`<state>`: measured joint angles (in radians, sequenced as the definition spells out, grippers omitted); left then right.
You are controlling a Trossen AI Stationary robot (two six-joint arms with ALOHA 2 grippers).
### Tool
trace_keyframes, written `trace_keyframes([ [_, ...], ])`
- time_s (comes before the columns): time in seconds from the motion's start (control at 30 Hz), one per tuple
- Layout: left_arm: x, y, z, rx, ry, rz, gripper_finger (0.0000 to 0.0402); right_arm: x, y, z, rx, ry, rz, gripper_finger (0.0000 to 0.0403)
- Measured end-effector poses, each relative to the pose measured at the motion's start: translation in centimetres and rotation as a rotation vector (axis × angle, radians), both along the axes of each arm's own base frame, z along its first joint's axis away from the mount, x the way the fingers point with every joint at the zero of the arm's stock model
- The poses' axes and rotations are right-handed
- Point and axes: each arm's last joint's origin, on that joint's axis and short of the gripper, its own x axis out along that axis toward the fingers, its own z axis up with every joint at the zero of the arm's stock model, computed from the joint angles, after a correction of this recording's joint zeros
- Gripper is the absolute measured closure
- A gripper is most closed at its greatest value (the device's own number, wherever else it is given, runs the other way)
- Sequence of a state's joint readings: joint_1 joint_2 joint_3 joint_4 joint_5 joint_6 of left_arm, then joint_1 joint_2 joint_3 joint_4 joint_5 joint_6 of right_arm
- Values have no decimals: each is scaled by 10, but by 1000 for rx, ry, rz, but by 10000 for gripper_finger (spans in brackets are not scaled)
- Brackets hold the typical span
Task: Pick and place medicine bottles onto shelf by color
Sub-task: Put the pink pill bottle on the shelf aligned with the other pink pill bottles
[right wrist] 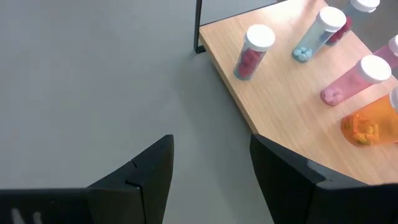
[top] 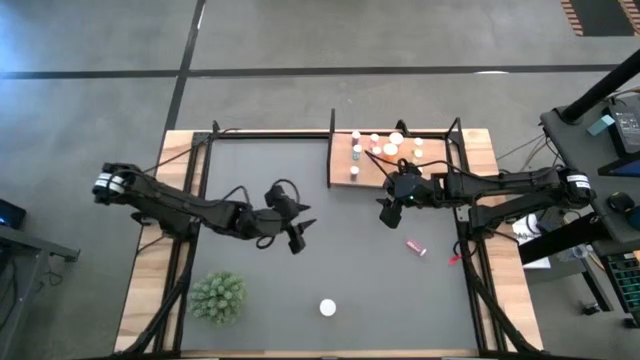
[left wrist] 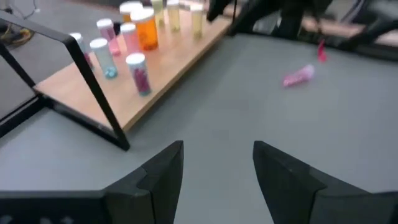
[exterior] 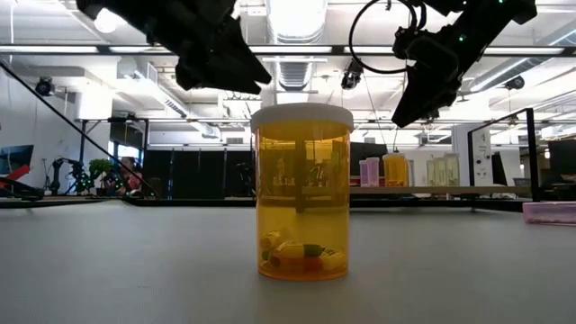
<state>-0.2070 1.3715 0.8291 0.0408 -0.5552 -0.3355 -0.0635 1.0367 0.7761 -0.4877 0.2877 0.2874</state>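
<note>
Both grippers empty above the mat

Your right gripper (top: 390, 212), fingers spread and holding nothing, hangs just beside the shelf (top: 340, 170); the fallen pink bottle (top: 415, 246) lies near it. Your left gripper (top: 297, 238) is likewise released at mid-mat, well apart from the orange bottle (exterior: 301, 191).

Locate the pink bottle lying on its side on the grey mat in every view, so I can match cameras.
High view: the pink plastic medicine bottle lies on the mat right of centre, in front of the shelf.
Low view: likely the pink shape at the far right edge.
Left wrist view: on the mat beyond the jaws, off the shelf.
Right wrist view: not in it.
Shared landmark: the light-brown wooden shelf board, carrying upright bottles.
</note>
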Motion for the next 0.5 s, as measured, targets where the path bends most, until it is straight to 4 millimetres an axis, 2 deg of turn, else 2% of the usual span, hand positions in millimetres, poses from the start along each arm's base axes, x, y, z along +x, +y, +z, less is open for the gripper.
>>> trace_keyframes([
  [0.23, -7, 2, -10, -33, -156, -1, 224, 0, 0, 0, 0, 0, 0, 200],
  [0.5, -7, 0, -12, -33, -155, -7, 224, 0, 0, 0, 0, 0, 0, 200],
])
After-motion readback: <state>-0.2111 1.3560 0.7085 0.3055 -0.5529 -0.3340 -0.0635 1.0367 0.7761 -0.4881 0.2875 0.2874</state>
